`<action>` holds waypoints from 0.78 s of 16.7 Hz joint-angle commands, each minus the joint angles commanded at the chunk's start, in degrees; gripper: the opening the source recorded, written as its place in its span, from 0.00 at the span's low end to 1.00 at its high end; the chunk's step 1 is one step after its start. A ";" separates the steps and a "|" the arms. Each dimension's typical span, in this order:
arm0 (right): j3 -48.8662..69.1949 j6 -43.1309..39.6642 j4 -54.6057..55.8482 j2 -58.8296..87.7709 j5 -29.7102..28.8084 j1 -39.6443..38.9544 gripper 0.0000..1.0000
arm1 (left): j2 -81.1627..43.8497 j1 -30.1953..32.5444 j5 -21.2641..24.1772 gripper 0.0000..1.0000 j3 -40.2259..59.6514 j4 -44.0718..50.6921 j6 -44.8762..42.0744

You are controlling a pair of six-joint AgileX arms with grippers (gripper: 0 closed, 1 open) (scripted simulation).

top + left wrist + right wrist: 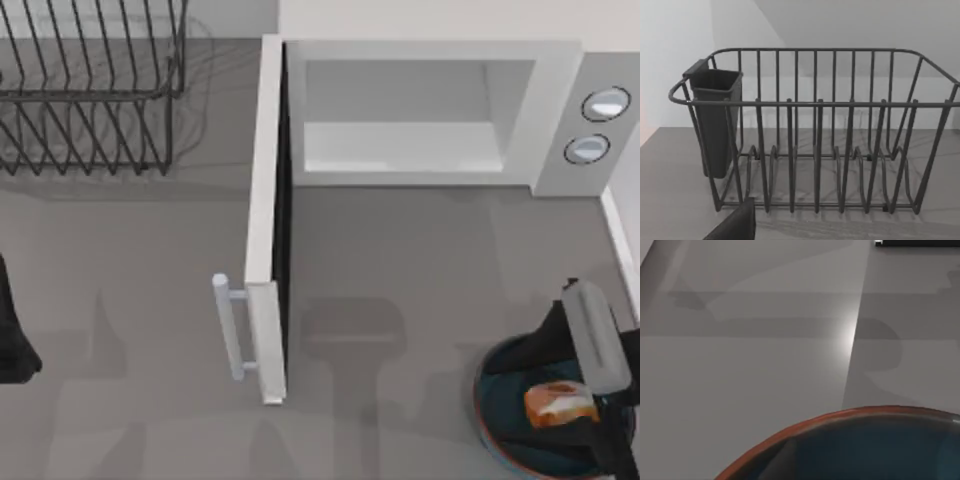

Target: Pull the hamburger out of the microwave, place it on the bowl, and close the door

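My left arm (15,340) sits parked at the desk's left edge; I can't tell its tool's state. The door (268,220) stands wide open, the microwave (420,110) cavity empty. At near right, my right tool (575,395) hovers over the bowl (500,425), seemingly grasping the hamburger (560,403). I judge placing is underway; next, release, then shut the door.
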State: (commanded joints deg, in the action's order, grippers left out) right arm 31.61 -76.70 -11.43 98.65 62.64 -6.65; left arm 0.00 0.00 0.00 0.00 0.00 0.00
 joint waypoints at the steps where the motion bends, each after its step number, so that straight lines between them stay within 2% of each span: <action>1: -0.63 1.13 0.34 -1.23 -0.65 0.13 1.00 | 0.00 0.00 0.00 1.00 0.00 0.00 0.00; 4: -4.07 7.14 2.11 -8.57 -4.27 0.85 1.00 | 0.00 0.00 0.00 1.00 0.00 0.00 0.00; 7: -8.87 16.65 4.43 -21.29 -10.63 1.86 1.00 | 0.00 0.00 0.00 1.00 0.00 0.00 0.00; 13: -19.86 41.53 8.83 -56.70 -29.98 4.16 1.00 | 0.00 0.00 0.00 1.00 0.00 0.00 0.00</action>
State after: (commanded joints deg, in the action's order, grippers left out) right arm 11.75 -35.17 -2.60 41.95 32.66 -2.48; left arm 0.00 0.00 0.00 0.00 0.00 0.00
